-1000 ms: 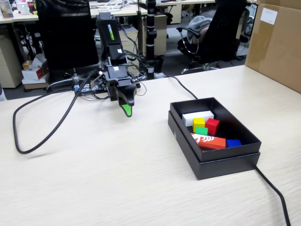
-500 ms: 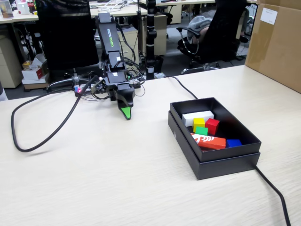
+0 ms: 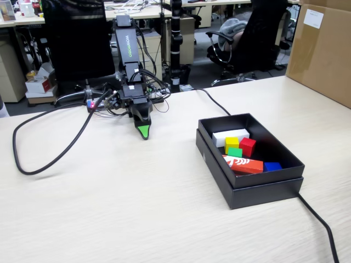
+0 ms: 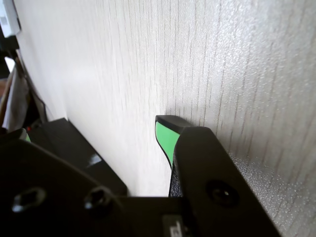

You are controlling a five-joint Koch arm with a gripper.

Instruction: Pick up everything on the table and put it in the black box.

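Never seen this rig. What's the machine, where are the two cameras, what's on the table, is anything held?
It is a small black hobby robot arm with a green-padded gripper, folded low over the pale wood-grain table. One camera stands off the table, looking across it; the other rides on the wrist, looking past the gripper. The shallow matte black cardboard box holds a yellow cube, a green cube, a red cube, a white block, a red-orange printed block and a blue piece. Nothing appears held; whether the jaws are open is unclear.

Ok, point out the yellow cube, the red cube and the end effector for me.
yellow cube (image 3: 232,143): fixed view, top face.
red cube (image 3: 247,146): fixed view, top face.
end effector (image 3: 143,132): fixed view, green tip.
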